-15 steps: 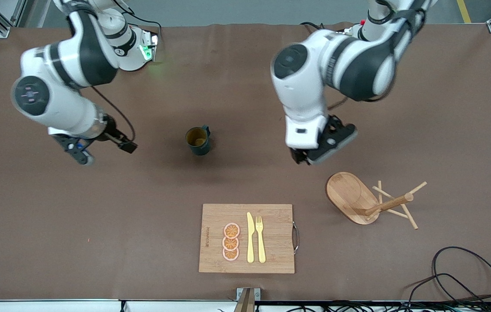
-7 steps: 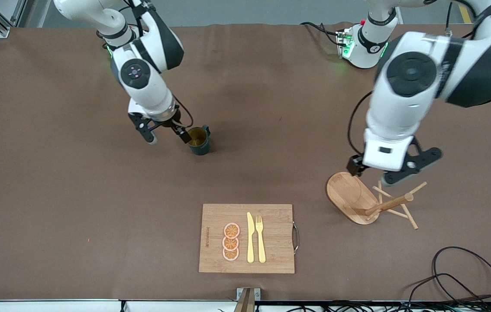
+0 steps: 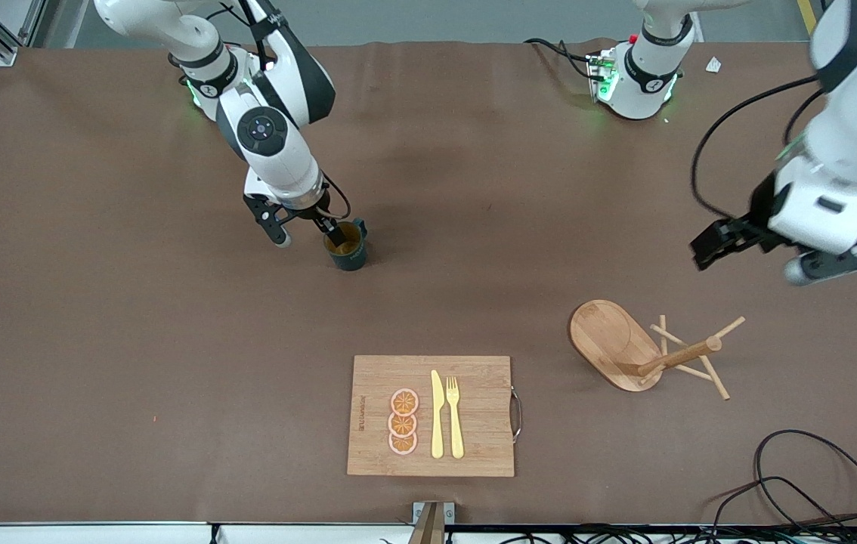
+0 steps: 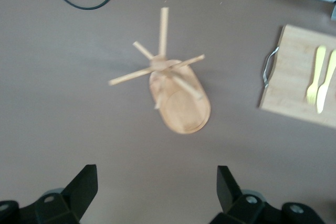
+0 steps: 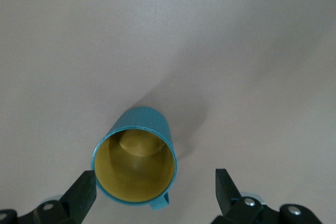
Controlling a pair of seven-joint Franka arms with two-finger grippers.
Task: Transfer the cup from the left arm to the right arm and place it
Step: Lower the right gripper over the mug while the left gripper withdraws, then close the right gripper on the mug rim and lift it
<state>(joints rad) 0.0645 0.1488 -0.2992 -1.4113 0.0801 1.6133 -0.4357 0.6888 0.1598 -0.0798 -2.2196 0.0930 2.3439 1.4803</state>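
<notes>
The dark teal cup point(image 3: 346, 245) with a mustard-yellow inside stands upright on the brown table, near the middle. My right gripper point(image 3: 292, 230) is open and empty, still well above the cup, on the side toward the right arm's end. In the right wrist view the cup point(image 5: 135, 163) shows between the two fingertips of the right gripper point(image 5: 156, 192), close to one finger point(image 5: 81, 195), handle toward the camera. My left gripper point(image 3: 844, 258) is open and empty, up over bare table at the left arm's end; it also shows in its wrist view point(image 4: 156, 187).
A wooden mug rack point(image 3: 625, 344) lies on its side, nearer the front camera than the left gripper; it also shows in the left wrist view point(image 4: 178, 95). A cutting board point(image 3: 474, 415) holds orange slices, a knife and a fork. Black cables point(image 3: 799, 483) lie at the front corner.
The right arm swung in from its end of the table to the cup. The left arm drew away from the table's middle, past the mug rack, to its own end.
</notes>
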